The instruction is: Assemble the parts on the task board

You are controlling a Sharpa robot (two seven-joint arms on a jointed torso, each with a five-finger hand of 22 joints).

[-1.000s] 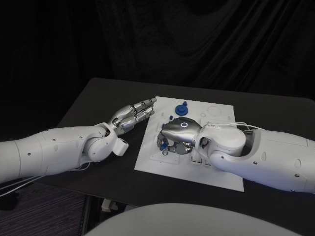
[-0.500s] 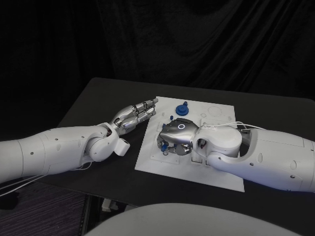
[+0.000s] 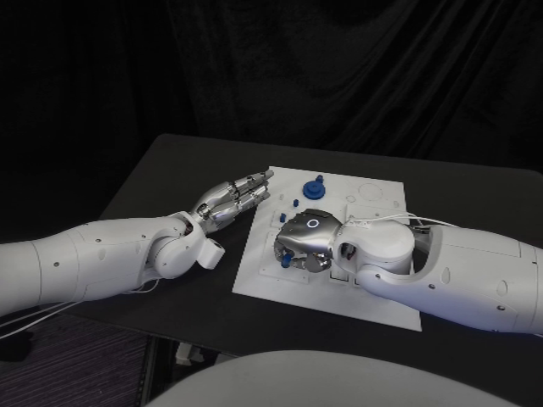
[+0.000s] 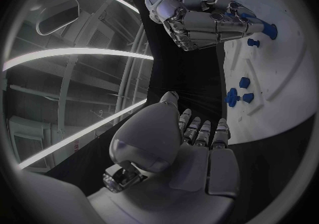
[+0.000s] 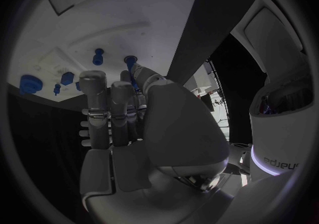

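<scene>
Standing blue parts (image 3: 313,186) on task board (image 3: 382,199)

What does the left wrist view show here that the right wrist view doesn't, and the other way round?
Left wrist view alone: the left hand, fingers straight and holding nothing, hovering beside the task board, and the right hand seen from outside, curled over a blue part. Right wrist view alone: the right hand's fingers from behind, with that part at their tips. Both share the board and loose blue parts.
</scene>
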